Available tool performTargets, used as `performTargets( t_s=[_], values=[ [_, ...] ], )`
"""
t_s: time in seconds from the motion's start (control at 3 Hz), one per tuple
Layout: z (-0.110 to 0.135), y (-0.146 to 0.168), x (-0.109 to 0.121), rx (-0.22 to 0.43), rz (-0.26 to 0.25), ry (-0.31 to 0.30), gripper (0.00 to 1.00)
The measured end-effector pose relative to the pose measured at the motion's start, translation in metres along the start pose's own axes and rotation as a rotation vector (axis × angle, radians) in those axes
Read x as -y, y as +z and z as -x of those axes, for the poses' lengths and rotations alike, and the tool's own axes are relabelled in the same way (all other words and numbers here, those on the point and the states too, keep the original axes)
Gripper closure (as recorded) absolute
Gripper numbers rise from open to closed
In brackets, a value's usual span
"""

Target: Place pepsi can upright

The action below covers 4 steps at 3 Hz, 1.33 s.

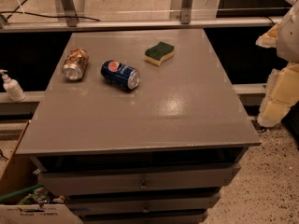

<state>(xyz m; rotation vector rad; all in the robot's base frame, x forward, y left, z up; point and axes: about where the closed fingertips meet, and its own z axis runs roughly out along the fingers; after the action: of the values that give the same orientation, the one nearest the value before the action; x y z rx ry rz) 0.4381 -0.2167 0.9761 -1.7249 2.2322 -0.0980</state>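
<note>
pepsi can (120,74) on side, 10 o'clock on table (187,106). Gripper (279,94) off 3 o'clock edge, open. Risk: nudged can rolls into tan can (75,64).

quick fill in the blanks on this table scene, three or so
The pepsi can lies on its ____ on the table.
The sponge has a ____ top.
The gripper hovers beyond the table's ____ edge.
Missing words: side; green; right.
</note>
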Motion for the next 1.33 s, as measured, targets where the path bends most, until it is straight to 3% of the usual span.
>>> performTargets(
  t_s=[0.33,0.67,1.33],
  values=[
    [0.000,0.000,0.000,0.000,0.000,0.000,0.00],
    [0.017,0.007,0.000,0.032,-0.012,-0.026,0.00],
    [0.091,0.046,0.008,0.133,-0.041,-0.083,0.00]
  ],
)
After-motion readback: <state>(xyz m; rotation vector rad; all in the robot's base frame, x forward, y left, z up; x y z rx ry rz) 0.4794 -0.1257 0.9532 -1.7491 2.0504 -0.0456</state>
